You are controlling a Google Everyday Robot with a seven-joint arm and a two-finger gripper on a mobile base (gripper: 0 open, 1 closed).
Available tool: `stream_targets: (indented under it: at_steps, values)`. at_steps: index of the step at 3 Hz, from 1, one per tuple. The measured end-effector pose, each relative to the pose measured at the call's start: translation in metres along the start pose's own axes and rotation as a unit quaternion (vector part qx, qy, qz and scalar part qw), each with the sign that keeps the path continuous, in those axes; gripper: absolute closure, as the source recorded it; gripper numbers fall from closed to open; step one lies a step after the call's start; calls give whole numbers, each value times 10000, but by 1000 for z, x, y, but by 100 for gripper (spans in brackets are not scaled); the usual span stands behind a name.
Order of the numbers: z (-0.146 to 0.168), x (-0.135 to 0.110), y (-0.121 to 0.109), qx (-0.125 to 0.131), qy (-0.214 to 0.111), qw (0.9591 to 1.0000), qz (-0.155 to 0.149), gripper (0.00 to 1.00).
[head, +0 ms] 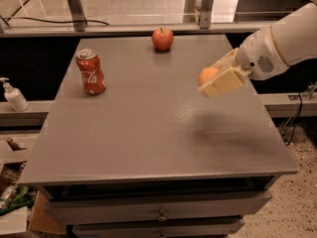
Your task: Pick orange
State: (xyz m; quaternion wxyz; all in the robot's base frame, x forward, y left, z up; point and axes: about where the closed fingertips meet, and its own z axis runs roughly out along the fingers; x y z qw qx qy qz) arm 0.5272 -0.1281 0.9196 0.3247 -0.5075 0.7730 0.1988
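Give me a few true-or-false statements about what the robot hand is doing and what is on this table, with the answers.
1. The gripper holds the orange in the air above the table. True.
2. The apple is between the robot's fingers. False: it sits alone near the table's far edge, with nothing touching it.
3. The cola can stands upright, towards the left side of the table as the camera sees it. True.
4. The cola can leans against the apple. False: the two are well apart, with bare tabletop between them.
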Motion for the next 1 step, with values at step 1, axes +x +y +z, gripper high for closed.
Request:
stream_targets:
  at_steps: [1]
  values:
    - [0, 0, 0, 0, 0, 10000, -1, 100]
